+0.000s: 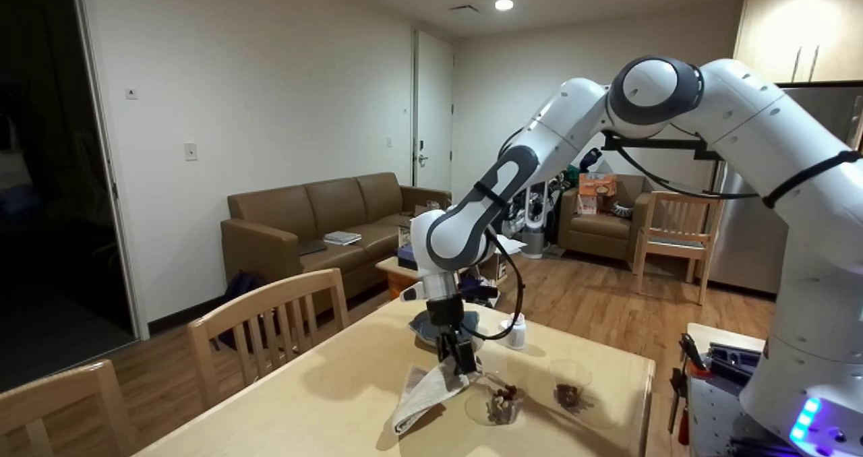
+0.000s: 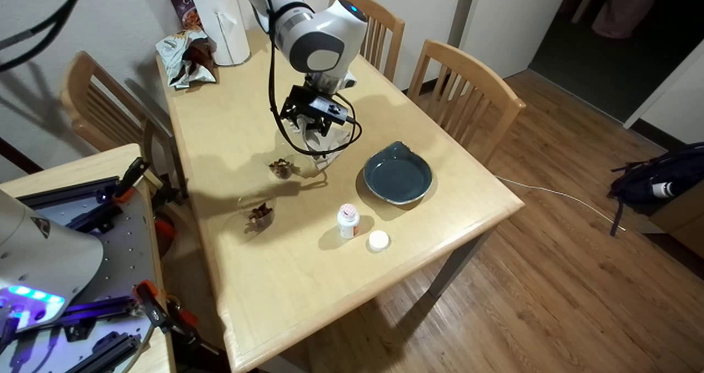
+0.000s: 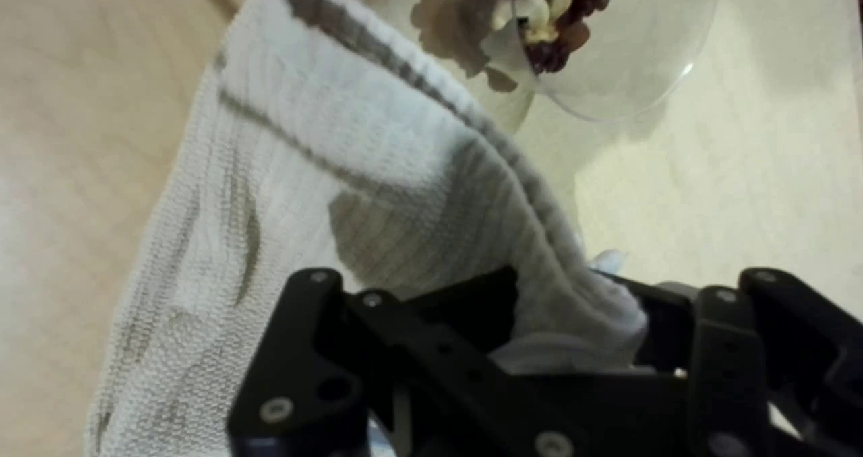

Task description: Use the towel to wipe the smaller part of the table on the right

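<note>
The jaws are clamped on the towel (image 1: 425,395), which droops over the table (image 1: 323,410). In an exterior view, a clear cup (image 1: 500,406) crowds its right, a second cup (image 1: 570,391) sits farther right; a blue dish (image 1: 421,329) and white bottle (image 1: 517,334) stand toward the far end.

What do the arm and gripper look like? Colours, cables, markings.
Arm: white, rounded links, dark grey joint bands; black cable looped alongside, black straps. Base has a blue light strip and, in an exterior view, a dark triangular label. Gripper: black, angular linkages, silver screws.
</note>
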### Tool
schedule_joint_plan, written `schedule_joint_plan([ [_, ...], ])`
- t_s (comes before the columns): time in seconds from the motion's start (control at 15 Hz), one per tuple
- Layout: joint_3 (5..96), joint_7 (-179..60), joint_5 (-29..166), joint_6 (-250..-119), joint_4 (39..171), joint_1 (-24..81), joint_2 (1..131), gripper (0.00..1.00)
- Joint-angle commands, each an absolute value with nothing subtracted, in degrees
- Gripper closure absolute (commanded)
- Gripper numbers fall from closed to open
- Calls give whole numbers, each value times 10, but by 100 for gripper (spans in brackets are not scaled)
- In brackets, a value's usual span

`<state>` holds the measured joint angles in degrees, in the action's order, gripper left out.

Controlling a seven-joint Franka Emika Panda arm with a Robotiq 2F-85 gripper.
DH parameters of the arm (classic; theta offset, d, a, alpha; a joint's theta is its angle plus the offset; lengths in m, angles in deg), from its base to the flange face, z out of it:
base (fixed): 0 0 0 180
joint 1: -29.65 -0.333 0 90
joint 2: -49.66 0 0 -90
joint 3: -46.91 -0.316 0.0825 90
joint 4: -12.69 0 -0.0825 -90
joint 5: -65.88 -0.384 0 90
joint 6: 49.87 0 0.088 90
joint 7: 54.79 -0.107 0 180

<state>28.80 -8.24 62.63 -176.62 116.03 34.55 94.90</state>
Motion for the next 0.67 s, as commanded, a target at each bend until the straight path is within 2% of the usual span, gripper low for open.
schedule_joint_plan([
  [0.0, 293, -67, 596, -1736, 1186, 357, 923, 98],
  [0.6, 330, -81, 615, -1696, 1126, 336, 956, 98],
])
